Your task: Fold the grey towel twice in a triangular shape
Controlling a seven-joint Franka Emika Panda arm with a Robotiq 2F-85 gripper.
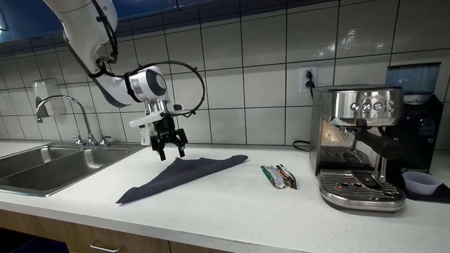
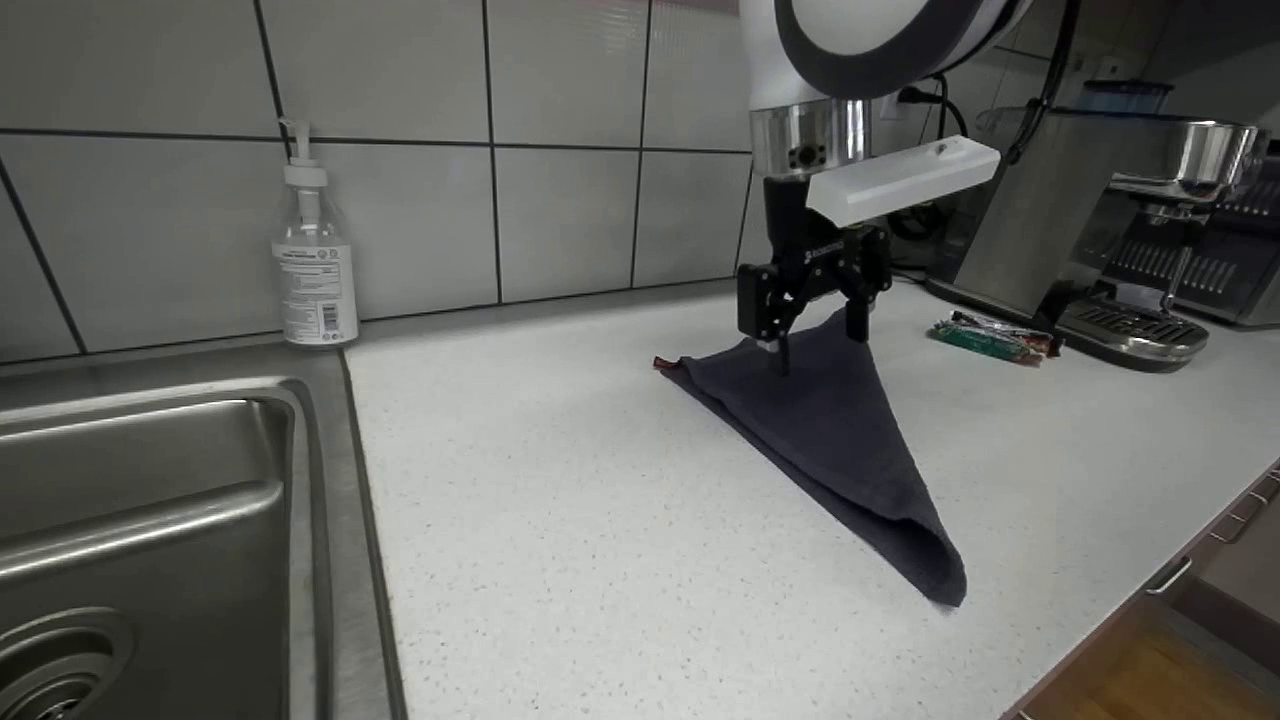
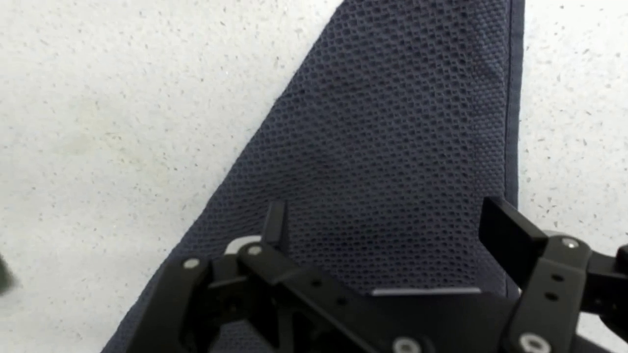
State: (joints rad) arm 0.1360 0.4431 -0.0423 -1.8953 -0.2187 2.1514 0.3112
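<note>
By my reading, you are about halfway. The grey towel [image 1: 191, 175] lies on the worktop [image 1: 253, 214] between the sink [image 1: 88, 172] and the small packets [image 1: 276, 176], already in a triangle: its long edge slants along the near side, and its blunter corner points back toward the tiled wall [image 1: 263, 88]. In the wrist view you get a bare diagonal edge on one side and a straight stitched hem on the other, which fits a single corner-to-corner fold. In an exterior view the layers show along one edge, and the sharp end [image 2: 935, 570] nearest that camera curls open a little — so the fold looks usable rather than crisp.

Your pincer [image 1: 172, 155] hangs over the towel near the blunter corner, its fingers [image 3: 510, 233] spread wide with nothing gripped between them. The fingertips are clear of the cloth.

What you have left, I judge, is the second fold: take one sharp end, carry it across to meet the other, and let go, leaving a smaller triangle. The lower layer is mostly hidden — it may slip or drag when you lift, so check that both layers come up together.
</note>
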